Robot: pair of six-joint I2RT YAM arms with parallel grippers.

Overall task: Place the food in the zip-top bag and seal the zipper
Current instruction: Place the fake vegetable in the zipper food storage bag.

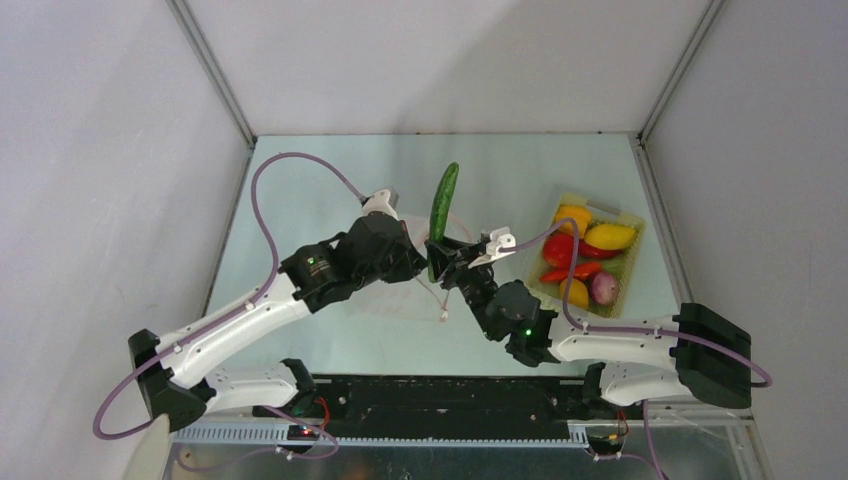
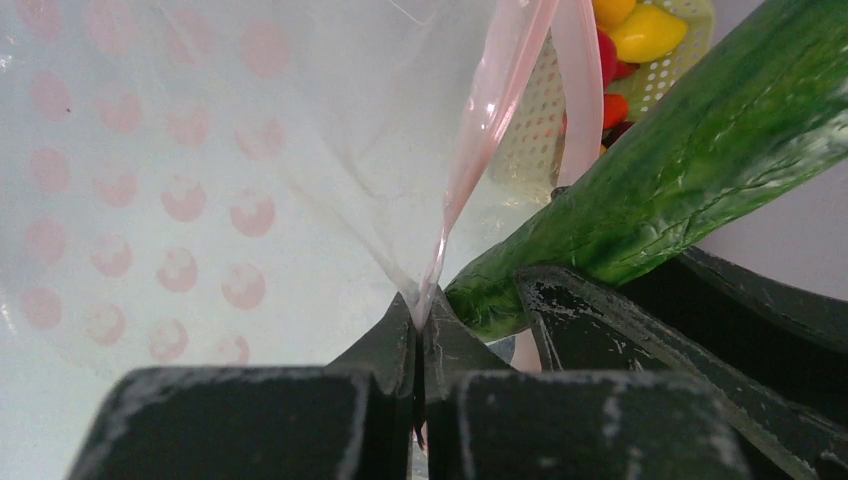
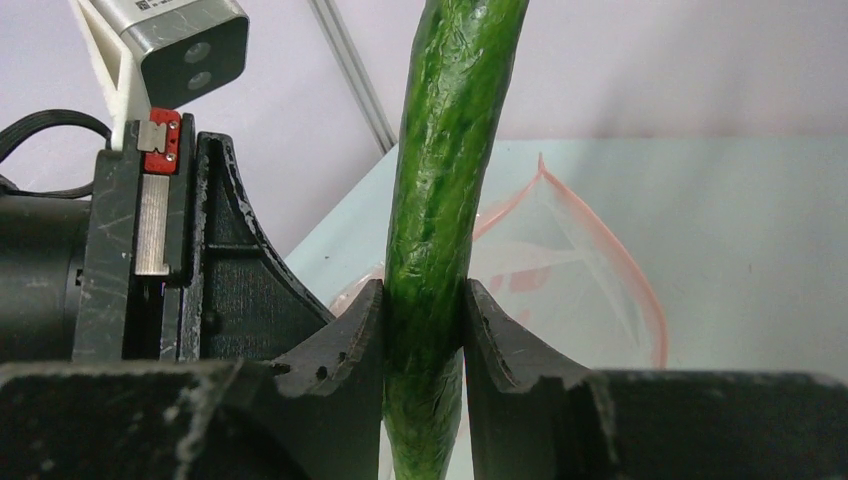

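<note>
My right gripper (image 1: 437, 256) (image 3: 424, 330) is shut on the long green vegetable (image 1: 444, 200) (image 3: 445, 190), gripping near its lower end so it sticks up and away. My left gripper (image 1: 415, 262) (image 2: 421, 315) is shut on the pink zipper (image 2: 480, 130) edge of the clear, pink-dotted zip-top bag (image 2: 200, 160). The bag's mouth (image 3: 570, 250) hangs open just behind the vegetable. The green vegetable (image 2: 680, 170) lies right beside the left fingers, outside the bag. The other food, a yellow pepper (image 1: 609, 236), a red pepper (image 1: 560, 248) and a purple onion (image 1: 603, 288), sits in the basket.
The pale-yellow perforated basket (image 1: 632, 215) (image 2: 530, 130) stands at the right of the table, close behind the right arm. The left gripper's black body (image 3: 210, 250) is close on the left in the right wrist view. Grey walls enclose the table.
</note>
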